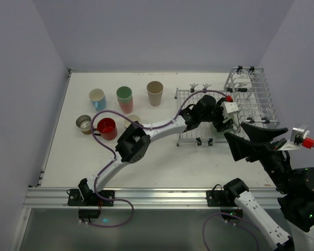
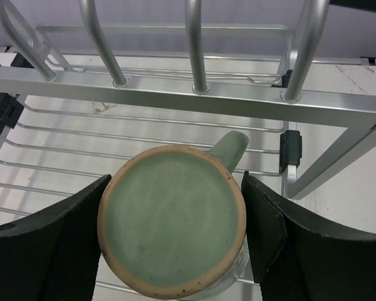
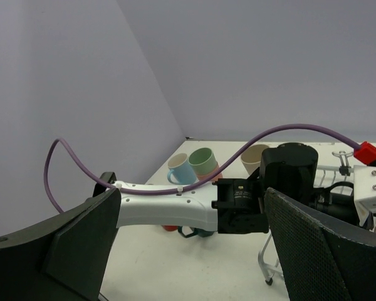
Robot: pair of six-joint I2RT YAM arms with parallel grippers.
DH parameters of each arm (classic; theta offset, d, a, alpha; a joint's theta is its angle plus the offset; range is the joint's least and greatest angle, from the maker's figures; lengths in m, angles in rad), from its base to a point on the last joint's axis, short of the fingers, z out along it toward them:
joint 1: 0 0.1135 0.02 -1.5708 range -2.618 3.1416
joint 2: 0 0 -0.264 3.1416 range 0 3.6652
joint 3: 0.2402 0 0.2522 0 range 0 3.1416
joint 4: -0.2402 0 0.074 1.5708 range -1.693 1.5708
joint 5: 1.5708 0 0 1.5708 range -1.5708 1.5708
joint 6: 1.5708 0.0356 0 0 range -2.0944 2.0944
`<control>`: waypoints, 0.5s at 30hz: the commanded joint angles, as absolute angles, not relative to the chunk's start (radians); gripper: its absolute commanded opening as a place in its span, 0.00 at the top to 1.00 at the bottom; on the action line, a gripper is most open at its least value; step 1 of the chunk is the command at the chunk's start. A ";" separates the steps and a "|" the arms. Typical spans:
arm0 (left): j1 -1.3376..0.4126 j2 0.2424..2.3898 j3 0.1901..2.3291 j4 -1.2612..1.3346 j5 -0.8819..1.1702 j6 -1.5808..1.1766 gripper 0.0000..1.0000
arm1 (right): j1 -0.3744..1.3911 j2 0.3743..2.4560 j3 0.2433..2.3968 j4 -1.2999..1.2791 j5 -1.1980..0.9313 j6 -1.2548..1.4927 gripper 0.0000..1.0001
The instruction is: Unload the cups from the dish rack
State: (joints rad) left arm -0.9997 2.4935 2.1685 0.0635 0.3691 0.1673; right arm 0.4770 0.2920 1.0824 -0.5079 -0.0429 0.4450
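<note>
One green mug [image 2: 175, 219] sat on the flat grid of the dish rack [image 2: 175, 97].
Left gripper [image 2: 175, 188] clamped its sides, handle clear, ready to lift; right gripper [image 3: 191, 200] hung wide and empty, aside.

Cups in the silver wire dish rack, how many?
1: a sage green ceramic mug on the wire rack's flat grid, between the left claw's fingers. The arm covers part; more may be hidden.

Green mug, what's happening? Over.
Left gripper shut on mug, mug on rack. Right gripper open, empty. Uprights close behind mug.
</note>
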 commanded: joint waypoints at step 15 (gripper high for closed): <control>-0.897 2.258 2.022 0.195 0.227 0.144 1.00 | 0.477 0.340 1.003 -0.362 -0.073 0.506 0.01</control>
State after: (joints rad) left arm -0.9657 2.3798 2.0056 0.1249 0.3164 0.1394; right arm 0.4770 0.2970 1.0401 -0.4332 -0.0452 0.4637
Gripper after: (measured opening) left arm 0.791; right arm 0.990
